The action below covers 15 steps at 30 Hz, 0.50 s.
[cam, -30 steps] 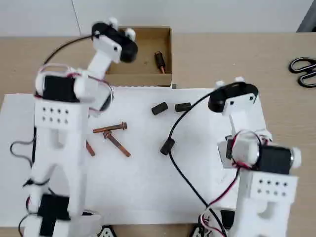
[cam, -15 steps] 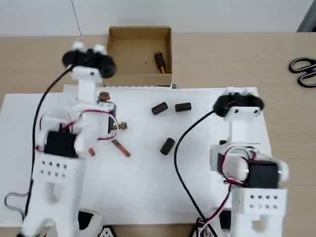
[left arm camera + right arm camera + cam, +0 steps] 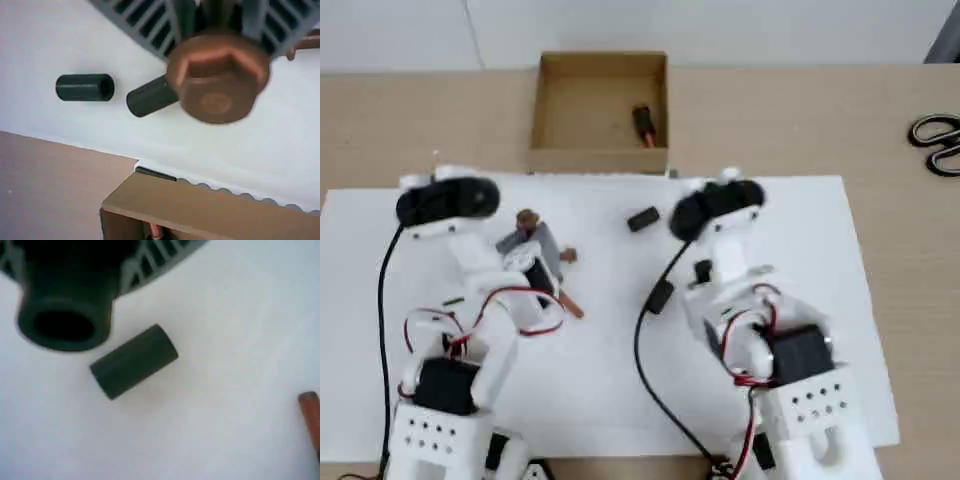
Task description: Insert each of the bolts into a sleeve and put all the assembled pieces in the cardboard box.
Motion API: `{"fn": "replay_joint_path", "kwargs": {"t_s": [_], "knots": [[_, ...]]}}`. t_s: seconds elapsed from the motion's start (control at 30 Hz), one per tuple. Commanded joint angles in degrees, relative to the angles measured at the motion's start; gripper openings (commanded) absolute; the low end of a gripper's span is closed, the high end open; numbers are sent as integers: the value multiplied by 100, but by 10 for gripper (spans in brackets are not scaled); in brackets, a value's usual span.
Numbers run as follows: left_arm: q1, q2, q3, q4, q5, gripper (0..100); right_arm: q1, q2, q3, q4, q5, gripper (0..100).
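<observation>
The left gripper (image 3: 530, 237) clamps a copper hex-head bolt (image 3: 217, 75) over the white sheet (image 3: 620, 400), just near of the brown cardboard box (image 3: 535, 100). The right gripper (image 3: 72, 267) grips a black cylindrical sleeve (image 3: 65, 295). Mating looks to be the step in hand; next, shank and bore need aligning.

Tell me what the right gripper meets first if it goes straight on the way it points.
Probably the white sheet: the held sleeve in the right gripper would touch down just beside the loose sleeve. Depth is unclear, so it might clip that sleeve.
</observation>
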Motion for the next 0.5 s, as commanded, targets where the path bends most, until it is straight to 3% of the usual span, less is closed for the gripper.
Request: {"fn": "replay_joint_path", "kwargs": {"t_s": [0.0,0.23,0.47], "knots": [[35,-440,286,-519,114,6,-356,-75,255,-804,-62,2],[35,-932,796,-1187,791,6,-971,-75,1169,-2009,-44,2],[35,-976,796,-1196,1477,6,-1429,-75,1582,-2870,-18,2]]}}
